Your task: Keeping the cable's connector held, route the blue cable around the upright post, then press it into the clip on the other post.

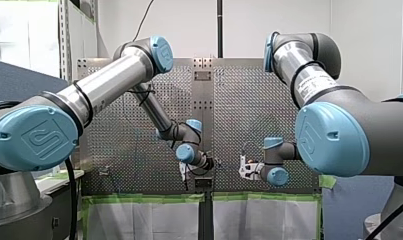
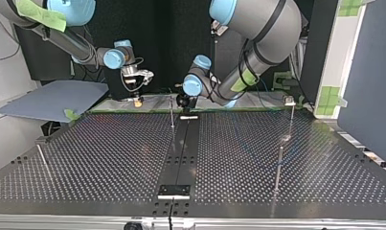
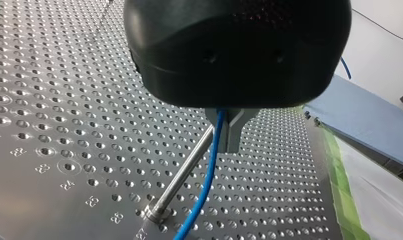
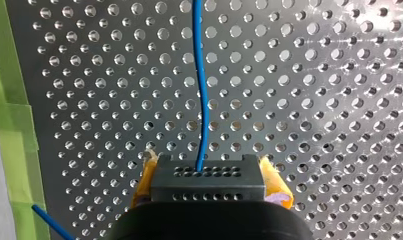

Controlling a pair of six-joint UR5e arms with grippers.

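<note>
Our left gripper (image 3: pixel 224 129), black with metal fingers, pinches the blue cable (image 3: pixel 209 170) just beside the upright post (image 3: pixel 184 172). It works at the middle of the table's (image 3: pixel 64 100) edge on the arms' side. Our right gripper (image 4: pixel 209 174), near it along the same edge, clamps its yellow pads (image 4: pixel 275 182) on the black connector (image 4: pixel 209 186). The cable runs straight out from the connector over the holes. From the left fingers it drops alongside the post towards its foot. We cannot tell whether it yet bends around the post. The other post (image 2: pixel 291 120), with what looks like the clip (image 2: pixel 289 100) at its top, stands well apart. It is towards the corner of that same edge, at the top view's right.

We judge the routing step to be in hand, with the clip not yet reached. To do it well, we would hold the right grip firm so the connector anchors the line. The left pinch should go around the post low and close. It needs just enough slack for the cable to bend on the post rather than slip from the fingers. Too much tension could tug the connector, and too much slack could let the loop ride off the post's top.
</note>
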